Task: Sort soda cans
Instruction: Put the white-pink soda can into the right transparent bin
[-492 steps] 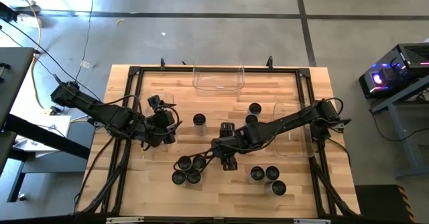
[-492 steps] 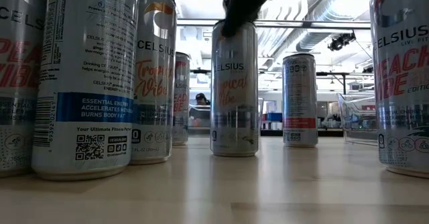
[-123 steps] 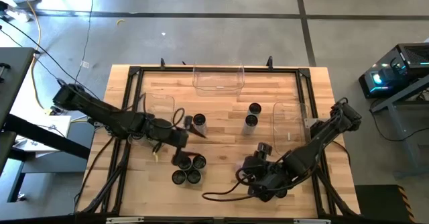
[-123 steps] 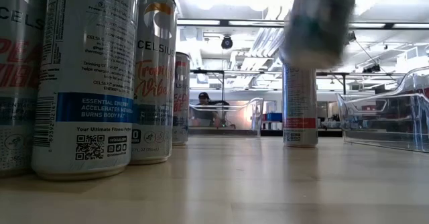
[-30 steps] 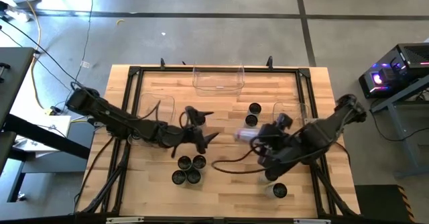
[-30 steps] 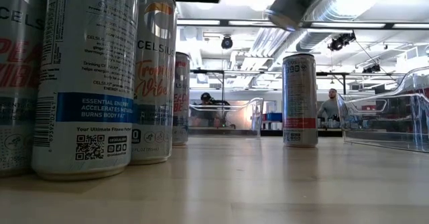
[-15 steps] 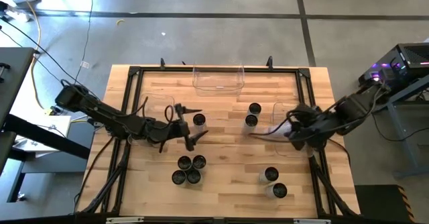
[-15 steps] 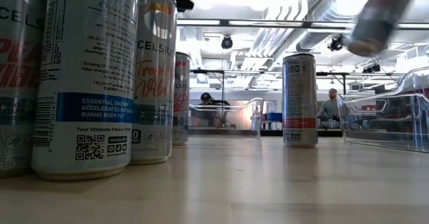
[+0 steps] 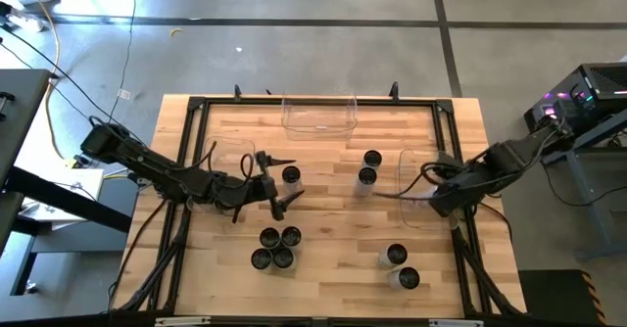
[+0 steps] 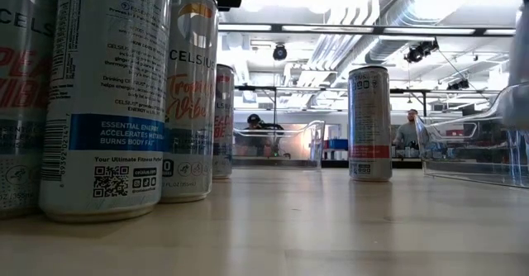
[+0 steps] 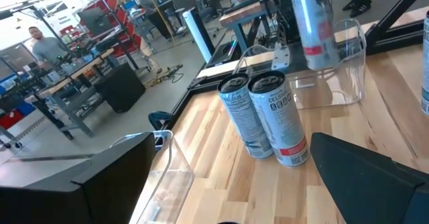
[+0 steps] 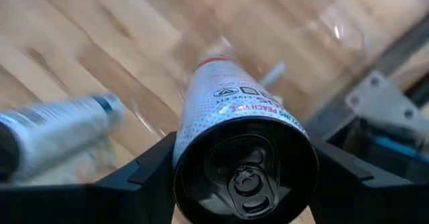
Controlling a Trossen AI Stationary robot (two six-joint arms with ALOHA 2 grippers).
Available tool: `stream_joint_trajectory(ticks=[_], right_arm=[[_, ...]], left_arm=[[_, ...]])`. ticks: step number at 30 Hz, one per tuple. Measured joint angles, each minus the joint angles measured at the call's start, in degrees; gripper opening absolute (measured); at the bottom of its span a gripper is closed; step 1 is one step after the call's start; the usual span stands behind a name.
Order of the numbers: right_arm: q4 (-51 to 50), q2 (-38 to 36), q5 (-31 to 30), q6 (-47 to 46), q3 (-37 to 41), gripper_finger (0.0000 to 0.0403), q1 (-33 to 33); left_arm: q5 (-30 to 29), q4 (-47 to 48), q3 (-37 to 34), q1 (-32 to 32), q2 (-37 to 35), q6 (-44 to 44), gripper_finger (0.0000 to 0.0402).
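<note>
Gripping a soda can [image 12: 244, 157] by its sides, my right gripper [image 9: 438, 198] hangs over the clear bin [image 9: 407, 159] at the right edge of the tabletop [image 9: 323, 278]. My wrist camera looks straight onto the can's dark top, with a jaw on each side and the bin's clear floor beyond its far end. So the can's long axis runs straight away from my wrist, almost straight down toward the bin. A second can [image 12: 60, 120] lies on its side just beside that far end; I judge it is already in the bin. The coming move, as I read it, is a release, and it turns on that line: the can should drop along its own axis into the bin, not across the wall.

My left gripper [image 9: 278, 183] waits with its jaws spread wide and empty, above a lone can [image 9: 291, 175] that stands just below its fingertips. A cluster of four cans [image 9: 274, 249] stands nearer the front edge, closer to my left arm. Two upright cans [image 9: 369, 167] stand touching near the middle, and another pair [image 9: 397, 265] stands at the front right, nearer my right arm.
</note>
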State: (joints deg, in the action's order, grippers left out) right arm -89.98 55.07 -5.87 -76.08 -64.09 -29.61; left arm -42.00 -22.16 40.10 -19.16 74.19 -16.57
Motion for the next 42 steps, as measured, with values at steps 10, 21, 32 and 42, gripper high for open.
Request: stream_joint_trajectory(ticks=[10, 21, 32, 42], right_arm=[[0.07, 5.38, 7.46, 4.03, 6.01, 0.0236, -0.07], [0.16, 7.83, 13.68, 9.08, 11.25, 0.0236, -0.04], [-0.42, 8.11, 15.15, 9.51, 11.52, 0.0307, -0.1], [-0.08, 7.94, 7.52, 8.3, 3.4, 0.0323, -0.07]], left_arm=[[0.07, -0.08, 0.0, 0.0, 0.0, 0.03, 0.0394], [0.07, -0.17, 0.0, 0.0, 0.02, 0.03, 0.0394], [0.07, -0.14, 0.02, 0.0, 0.02, 0.03, 0.0394], [0.94, -1.66, 0.02, 0.0, 0.04, 0.02, 0.0394]])
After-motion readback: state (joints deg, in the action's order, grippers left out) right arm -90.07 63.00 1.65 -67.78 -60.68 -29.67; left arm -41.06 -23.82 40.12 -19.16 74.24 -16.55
